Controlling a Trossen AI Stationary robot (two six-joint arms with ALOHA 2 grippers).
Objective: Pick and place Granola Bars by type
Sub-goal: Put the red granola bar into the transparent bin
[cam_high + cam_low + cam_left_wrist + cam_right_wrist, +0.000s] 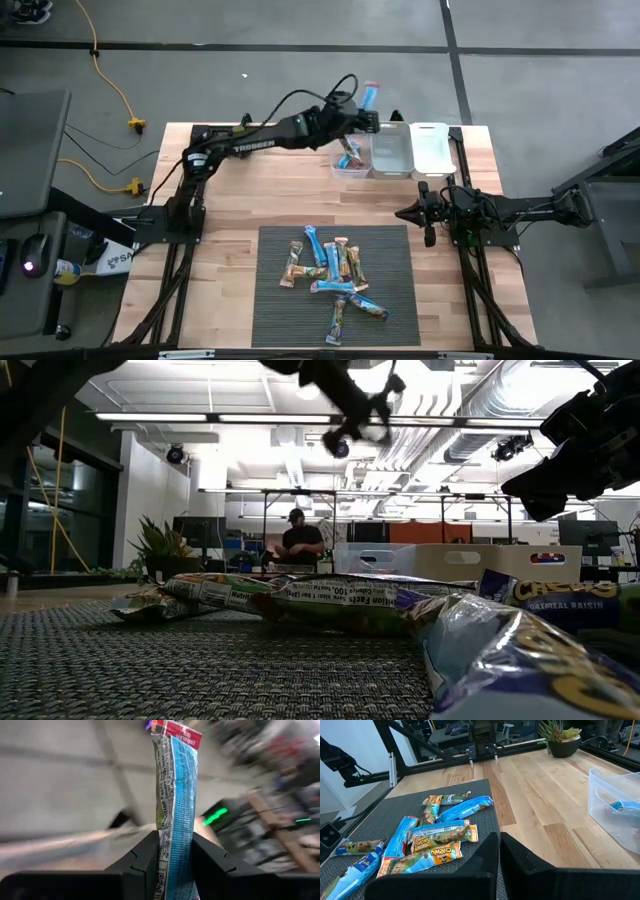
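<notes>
My left gripper [366,112] is raised over the table's far edge, above the clear bins, and is shut on a blue granola bar [175,795] with a red end [184,734]. Several more granola bars [335,275], blue, orange and green, lie piled on the dark mat [275,320]; the right wrist view shows this pile [432,837] too. One blue bar [350,158] and one brownish bar lie in the leftmost bin [352,176]. My right gripper [403,213] waits shut at the table's right, beside the mat, touching nothing. My left gripper pinches the blue bar between its two fingers, one on each long edge, at the bar's near part [172,837]. The bar runs along the fingers and sticks out well past their tips, red end farthest out. It is lifted clear of table and bins.
Three bins stand in a row at the far right: the clear one with the bars, a middle one [390,172] and a white one [432,165]. Bare wood lies between bins and mat. A person [300,540] sits far behind the table.
</notes>
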